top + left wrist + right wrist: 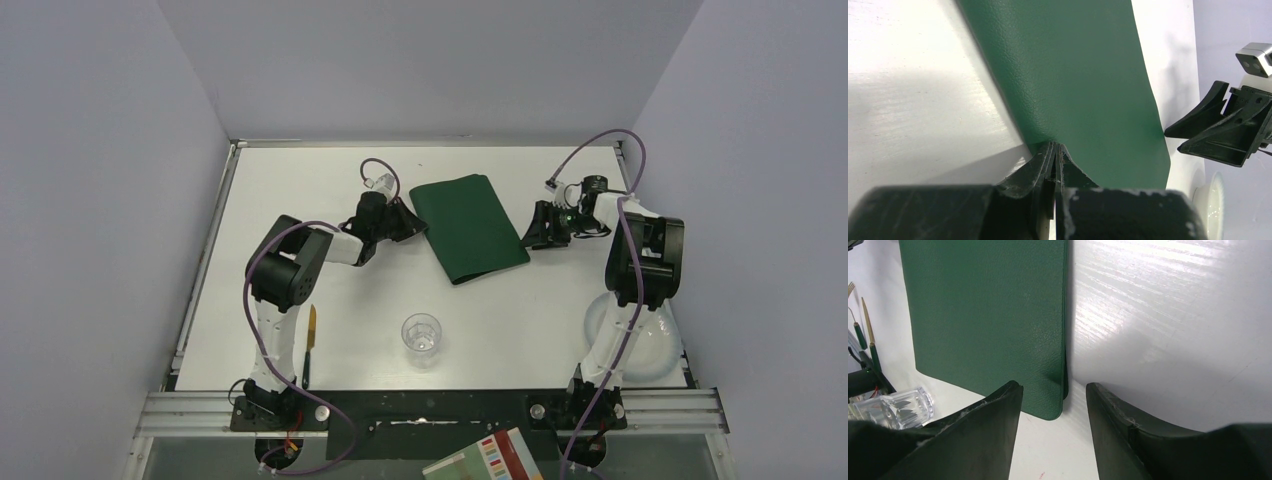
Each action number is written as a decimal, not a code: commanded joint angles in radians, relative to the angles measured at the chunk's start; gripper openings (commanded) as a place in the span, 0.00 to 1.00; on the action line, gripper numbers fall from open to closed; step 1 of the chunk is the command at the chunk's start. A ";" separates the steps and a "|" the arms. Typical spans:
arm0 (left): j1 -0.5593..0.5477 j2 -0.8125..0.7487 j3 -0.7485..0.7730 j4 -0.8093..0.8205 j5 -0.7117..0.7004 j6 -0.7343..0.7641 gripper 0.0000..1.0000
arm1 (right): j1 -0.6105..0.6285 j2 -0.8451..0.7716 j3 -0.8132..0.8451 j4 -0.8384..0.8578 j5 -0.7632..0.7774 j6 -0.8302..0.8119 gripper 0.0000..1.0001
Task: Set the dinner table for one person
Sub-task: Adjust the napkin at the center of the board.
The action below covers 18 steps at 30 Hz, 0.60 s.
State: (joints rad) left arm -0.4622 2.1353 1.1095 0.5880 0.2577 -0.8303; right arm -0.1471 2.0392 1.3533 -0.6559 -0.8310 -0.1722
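A dark green placemat [468,228], folded double, lies at the middle back of the white dinner table [300,180]. My left gripper [412,222] is shut on the mat's left edge; in the left wrist view the closed fingertips [1055,146] pinch the green edge [1073,75], which sits slightly raised off the table. My right gripper [528,236] is open and empty, low over the table at the mat's right near corner; in the right wrist view the corner [1050,405] lies just ahead, between the spread fingers [1054,390].
A clear glass [421,335] stands front centre. A white plate [650,345] lies front right beside the right arm. A gold and green knife [311,335] lies front left by the left arm. A book [485,460] sits below the table's front rail.
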 commanded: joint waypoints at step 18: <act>0.016 -0.028 -0.023 -0.027 -0.015 0.024 0.00 | 0.014 0.201 0.011 -0.374 0.087 -0.201 0.57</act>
State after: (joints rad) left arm -0.4500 2.1269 1.0882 0.5835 0.2462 -0.8261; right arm -0.1490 2.1475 1.4097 -0.9909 -1.0103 -0.2638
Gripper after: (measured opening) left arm 0.007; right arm 0.554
